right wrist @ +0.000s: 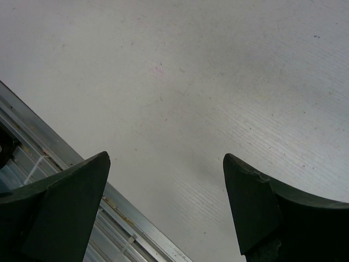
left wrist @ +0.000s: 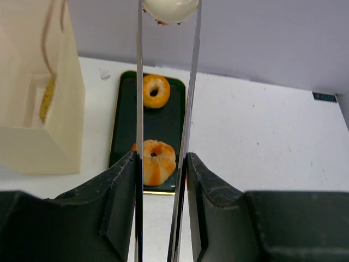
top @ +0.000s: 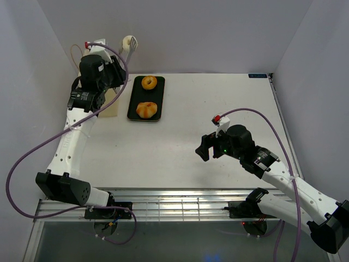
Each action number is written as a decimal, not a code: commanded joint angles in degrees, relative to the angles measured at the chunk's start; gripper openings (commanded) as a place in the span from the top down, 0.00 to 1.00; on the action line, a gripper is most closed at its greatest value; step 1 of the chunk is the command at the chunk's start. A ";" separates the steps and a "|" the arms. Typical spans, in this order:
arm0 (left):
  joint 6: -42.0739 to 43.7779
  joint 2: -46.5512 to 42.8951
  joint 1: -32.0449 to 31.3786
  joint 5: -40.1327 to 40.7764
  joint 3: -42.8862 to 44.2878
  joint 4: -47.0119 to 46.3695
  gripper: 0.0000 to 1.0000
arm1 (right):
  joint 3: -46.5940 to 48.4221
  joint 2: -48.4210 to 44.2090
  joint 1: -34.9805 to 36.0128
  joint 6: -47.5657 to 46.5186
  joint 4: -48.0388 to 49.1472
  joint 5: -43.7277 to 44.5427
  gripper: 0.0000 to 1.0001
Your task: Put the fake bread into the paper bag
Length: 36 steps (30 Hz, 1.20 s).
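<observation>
Now tray (top: 147, 95): orange ring (top: 149, 82), bun (top: 146, 109); bag (left wrist: 49, 142): tan piece (left wrist: 48, 98); L fingers (left wrist: 139, 109) pinch tongs holding white ring (left wrist: 169, 8), R fingers (right wrist: 65, 207) wide.

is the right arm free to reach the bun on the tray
Probably yes: right gripper open and empty, only bare table between it and the bun; left gripper, holding tongs, is off by the paper bag.

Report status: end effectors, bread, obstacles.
Left end effector shut on tongs holding white ring. Right end effector open. Orange ring, bun on tray. Nothing blocks bag.
</observation>
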<state>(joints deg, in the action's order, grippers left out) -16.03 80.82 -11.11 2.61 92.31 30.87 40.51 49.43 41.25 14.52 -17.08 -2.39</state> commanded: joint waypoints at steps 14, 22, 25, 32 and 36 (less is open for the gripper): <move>0.91 -7.95 11.03 1.69 3.40 0.24 0.54 | 1.24 0.23 -0.30 -0.73 0.91 -0.33 0.10; 0.39 -9.62 13.83 2.48 -1.95 -0.55 0.50 | 1.24 1.02 -0.39 -1.25 1.35 -0.51 0.10; 0.56 -10.24 14.54 3.10 -3.98 -0.64 0.50 | 1.15 1.28 -0.30 -1.43 1.44 -0.59 0.10; 1.00 -10.59 15.51 3.28 -6.27 -0.55 0.46 | 1.24 2.25 -0.47 -1.60 2.23 -1.21 0.10; 1.09 -10.33 15.77 2.58 -6.18 -0.20 0.43 | 1.06 2.60 -0.56 -1.69 2.58 -1.39 0.10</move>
<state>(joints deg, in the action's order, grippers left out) -15.46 73.19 4.10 5.45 85.95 32.34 40.51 51.83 40.97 13.87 -16.80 -3.20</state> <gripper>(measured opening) 0.569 0.901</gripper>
